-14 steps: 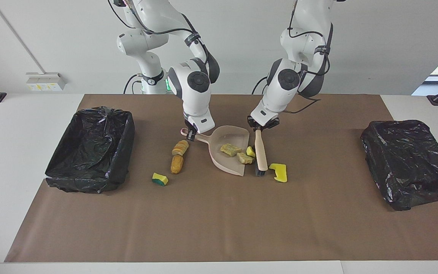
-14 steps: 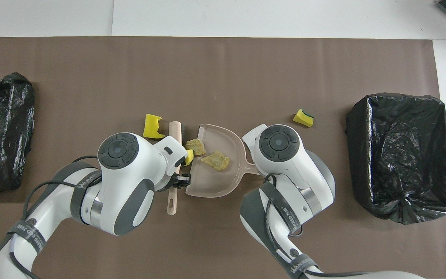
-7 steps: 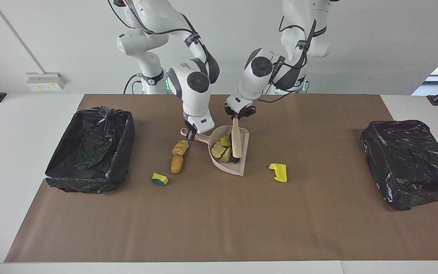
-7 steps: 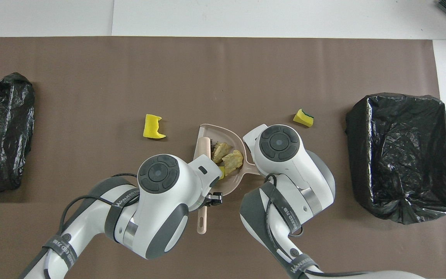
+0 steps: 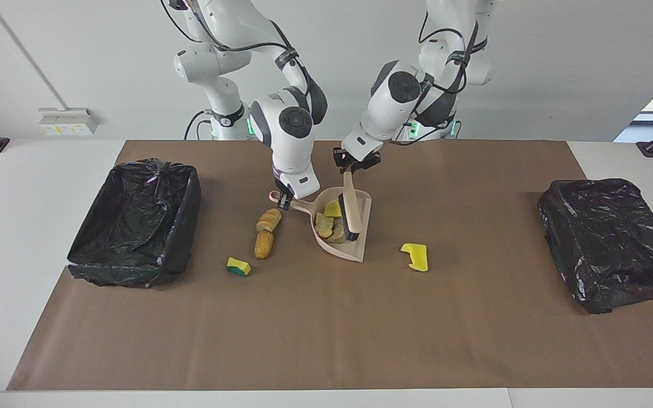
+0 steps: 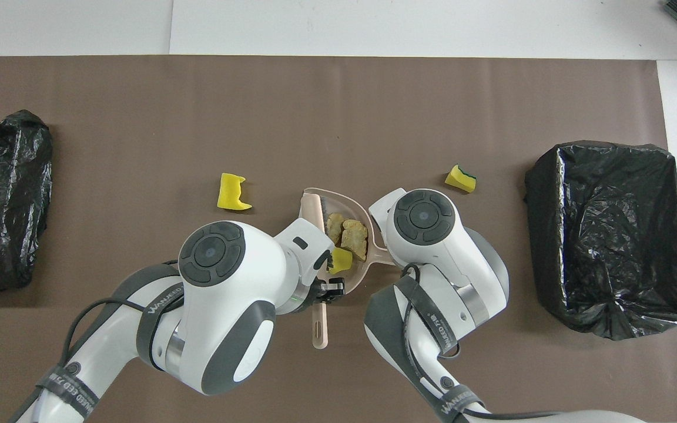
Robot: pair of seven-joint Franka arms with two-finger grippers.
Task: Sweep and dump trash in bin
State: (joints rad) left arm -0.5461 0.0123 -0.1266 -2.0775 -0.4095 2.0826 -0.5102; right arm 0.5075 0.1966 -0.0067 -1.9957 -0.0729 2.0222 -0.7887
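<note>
My right gripper is shut on the handle of the beige dustpan, which rests on the brown mat. My left gripper is shut on the beige hand brush, tilted with its bristles inside the pan. In the pan lie a yellow sponge chunk and beige lumps. On the mat lie two bread-like pieces, a green-backed sponge and a yellow sponge. The overhead view shows the pan, the lumps and both loose sponges.
An open bin lined with a black bag stands at the right arm's end of the table. A second black bag lies at the left arm's end. The brown mat covers the table.
My left gripper swept the brush toward the right arm's end into the dustpan, pushing three bits deeper in, then tilted the brush. One yellow sponge stayed on the mat. The right gripper held still.
</note>
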